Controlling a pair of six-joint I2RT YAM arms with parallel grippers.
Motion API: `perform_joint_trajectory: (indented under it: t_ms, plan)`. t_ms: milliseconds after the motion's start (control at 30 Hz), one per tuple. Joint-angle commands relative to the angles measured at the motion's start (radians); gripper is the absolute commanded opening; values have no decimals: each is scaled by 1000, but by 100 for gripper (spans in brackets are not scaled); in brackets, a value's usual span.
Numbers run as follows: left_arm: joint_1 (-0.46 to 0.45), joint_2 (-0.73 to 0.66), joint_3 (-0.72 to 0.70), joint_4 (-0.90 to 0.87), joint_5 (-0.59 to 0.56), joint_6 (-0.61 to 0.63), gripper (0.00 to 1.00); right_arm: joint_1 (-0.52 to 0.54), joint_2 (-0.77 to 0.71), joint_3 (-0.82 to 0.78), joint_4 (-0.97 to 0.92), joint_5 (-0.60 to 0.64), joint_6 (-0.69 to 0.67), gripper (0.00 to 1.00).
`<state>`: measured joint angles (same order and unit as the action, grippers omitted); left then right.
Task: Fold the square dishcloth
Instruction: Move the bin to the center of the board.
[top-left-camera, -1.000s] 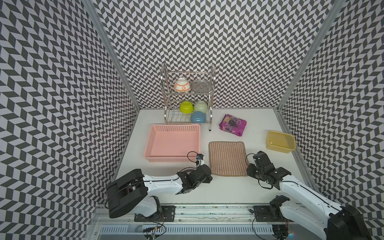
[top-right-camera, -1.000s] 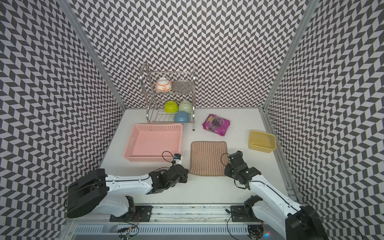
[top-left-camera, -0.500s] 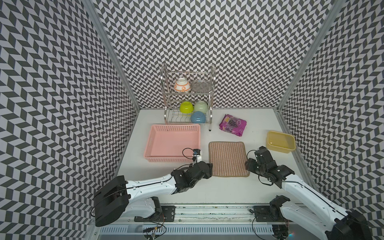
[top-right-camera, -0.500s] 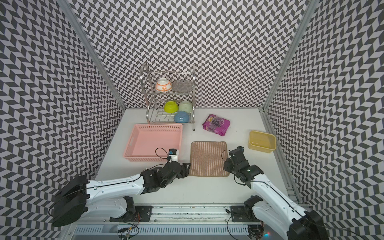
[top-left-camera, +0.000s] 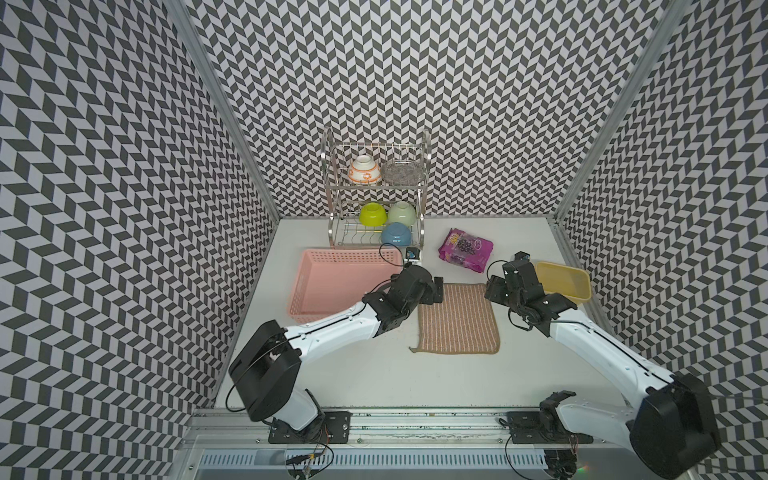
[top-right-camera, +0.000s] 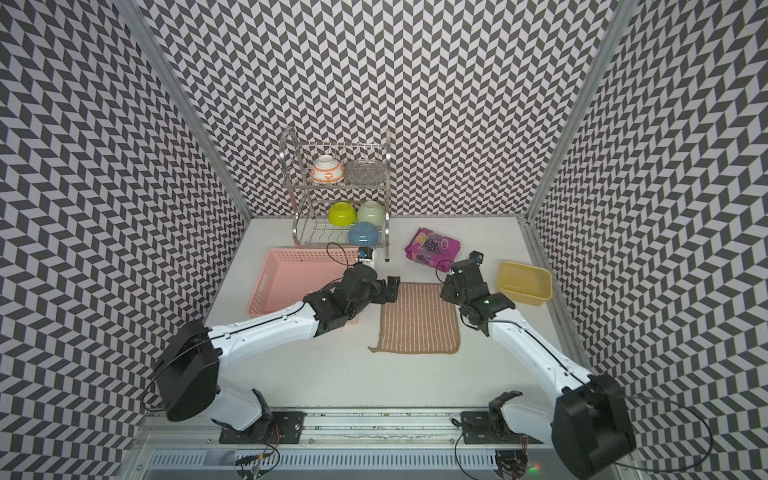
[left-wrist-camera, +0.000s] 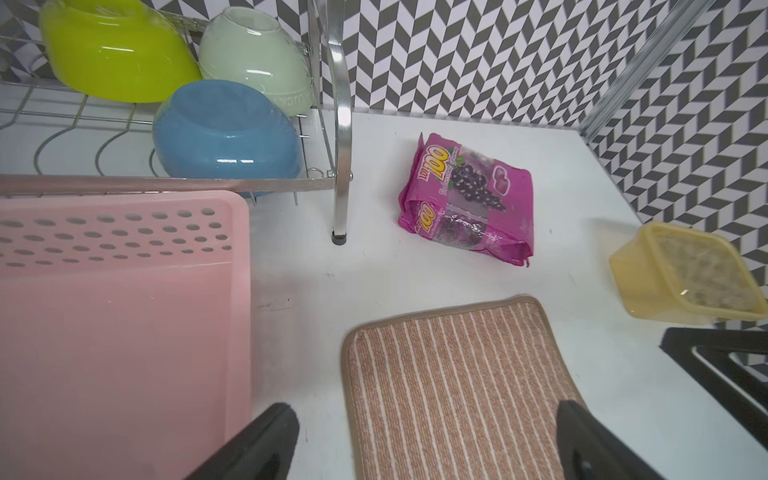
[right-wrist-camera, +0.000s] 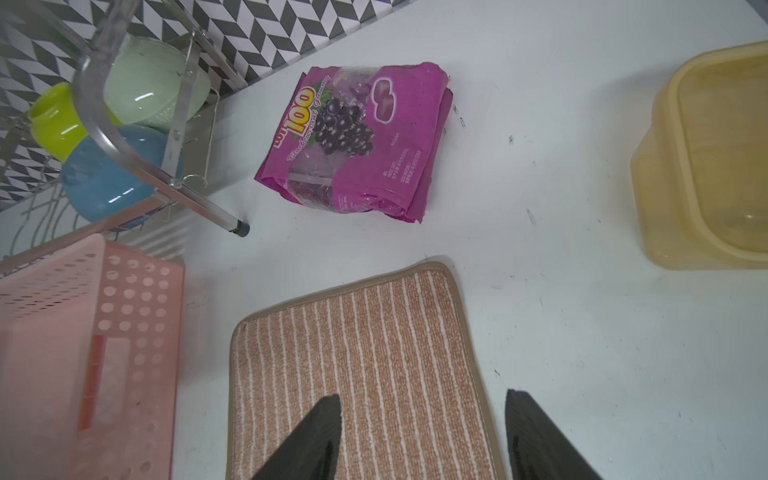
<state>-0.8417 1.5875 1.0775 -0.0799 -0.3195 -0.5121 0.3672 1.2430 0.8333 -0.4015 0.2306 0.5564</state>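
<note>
Left gripper (left-wrist-camera: 424, 405), right gripper (right-wrist-camera: 422, 395) agape at far corners of square dishcloth (top-left-camera: 457, 320), contact unclear.

Table (top-left-camera: 374, 374) holds pink basket (top-left-camera: 328, 282), dish rack (left-wrist-camera: 340, 199), purple packet (top-left-camera: 465, 249), yellow tub (top-left-camera: 565, 282)

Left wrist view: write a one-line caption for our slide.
Open left gripper poised over the flat striped dishcloth, pink basket beside it.

Square dishcloth (top-left-camera: 457, 320): flat on table (top-left-camera: 374, 374), loop at 7 o'clock corner.
Left gripper (top-left-camera: 436, 289): at cloth's 11 o'clock corner.
Right gripper (top-left-camera: 492, 291): at 1 o'clock corner.
Pink basket (top-left-camera: 332, 286): 10 o'clock of cloth.
Purple packet (top-left-camera: 465, 249): 12 o'clock.
Yellow tub (top-left-camera: 565, 280): 2 o'clock.
</note>
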Motion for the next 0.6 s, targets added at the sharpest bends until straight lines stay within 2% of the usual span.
perform_joint_trajectory:
  t_ms: [0,133,267,367,567]
  plan:
    - [54,93,105,-46,129,96,95,-40,74,52,78,-28,-74,64]
    - [112,223,223,-94,214,149,88,-91,195,155,40,-122,-131,62]
    - [149,327,309,-135,307,190,83,-103,300,212,20,-161,-170,61]
    - [165,386,347,-165,317,215,75,-106,362,229,20,-183,-186,58]
    - [183,459,397,-223,314,288,69,-111,427,232,30,-196,-209,55]
